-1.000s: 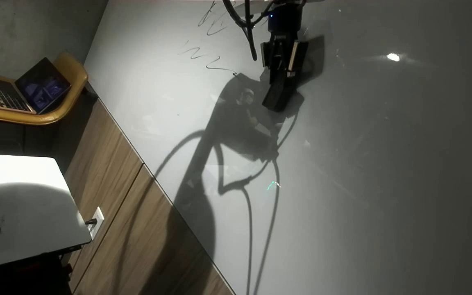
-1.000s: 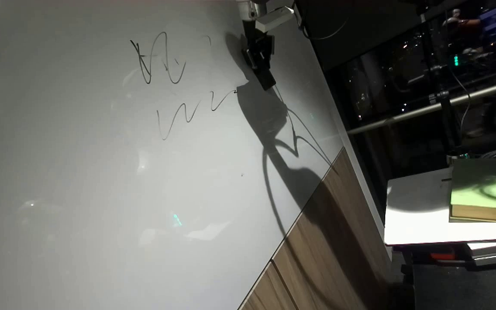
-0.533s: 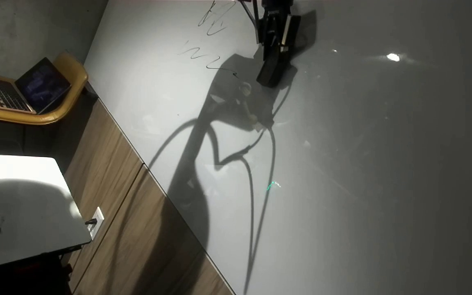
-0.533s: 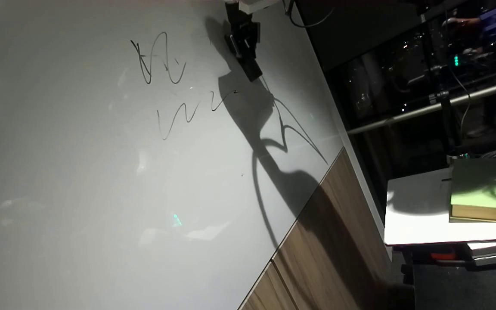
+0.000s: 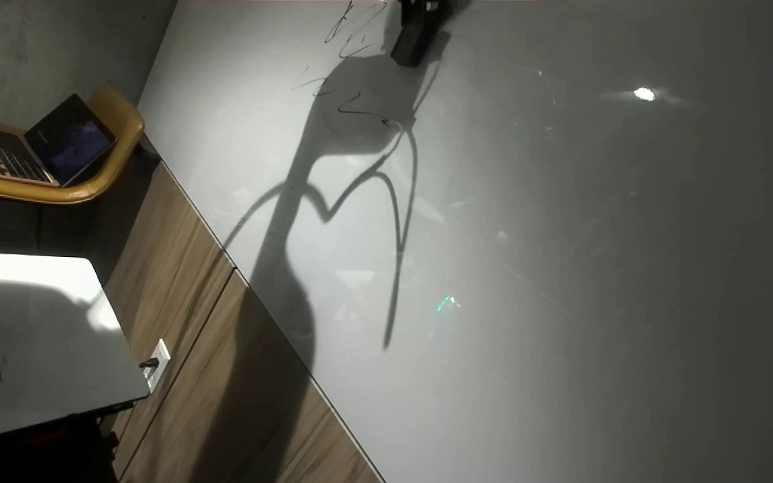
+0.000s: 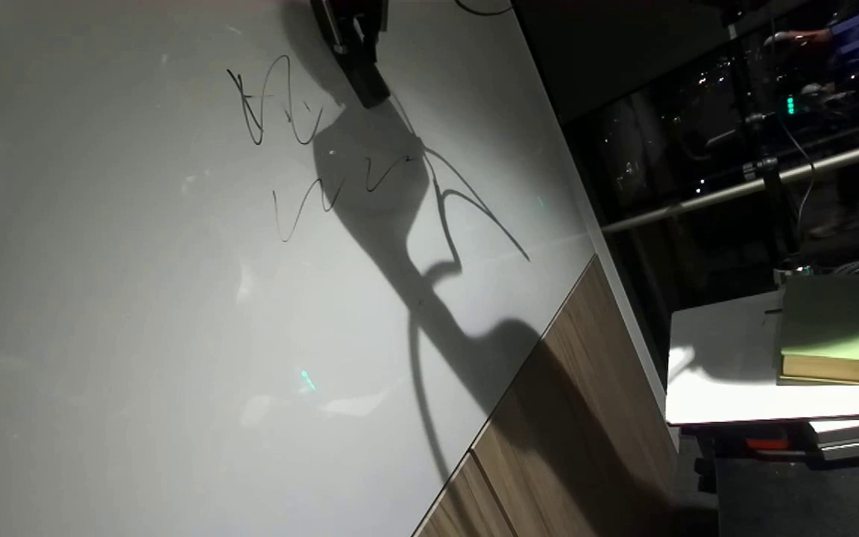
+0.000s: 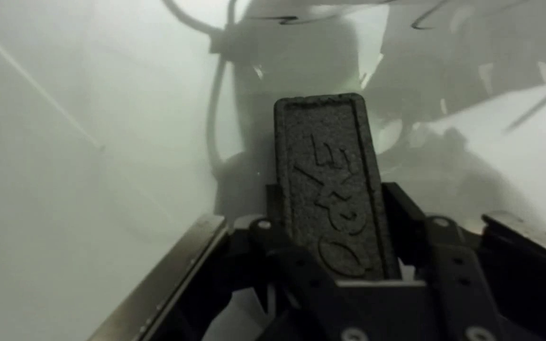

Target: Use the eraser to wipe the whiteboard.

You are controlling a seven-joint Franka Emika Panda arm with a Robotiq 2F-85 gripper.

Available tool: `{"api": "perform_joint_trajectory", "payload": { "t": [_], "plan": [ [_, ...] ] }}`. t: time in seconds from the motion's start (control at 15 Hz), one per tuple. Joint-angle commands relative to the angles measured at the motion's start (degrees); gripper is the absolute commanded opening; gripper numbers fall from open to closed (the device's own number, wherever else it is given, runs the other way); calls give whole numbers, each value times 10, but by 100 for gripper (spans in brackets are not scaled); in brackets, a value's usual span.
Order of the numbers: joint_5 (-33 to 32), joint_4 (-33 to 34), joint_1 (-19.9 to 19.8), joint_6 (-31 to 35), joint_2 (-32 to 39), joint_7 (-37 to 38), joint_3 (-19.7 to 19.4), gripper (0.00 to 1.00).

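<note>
At the upper left of the frame in an exterior view, an upper row of pen marks stands on the whiteboard, and a lower row, which is fainter, lies below it and a little more to the right. Both rows look whole, so I judge that their wiping is not yet done. Further right, at the upper centre, is the eraser, near the marks. The wrist view shows that the pincer grasps it by its two long sides; the picking up seems therefore complete. Whether its underside touches the whiteboard, I cannot tell.

The surface is pale and glossy. From the centre to the lower right, a broad shadow falls across it and over the wood-grain panel. After this comes what seems to be dark glass, with a metal rail and a small green light. At the right edge, a white slab, perhaps a tabletop, carries a green book.
</note>
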Motion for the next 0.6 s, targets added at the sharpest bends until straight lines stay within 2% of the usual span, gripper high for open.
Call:
{"api": "perform_joint_trajectory", "payload": {
  "t": [0.0, 0.2, 0.53],
  "plan": [
    [-29, 106, 39, 37, 66, 33, 38, 29],
    [-49, 159, 73, 40, 102, 50, 63, 29],
    [-74, 169, 107, 54, 128, 76, 90, 29]
  ]
}}
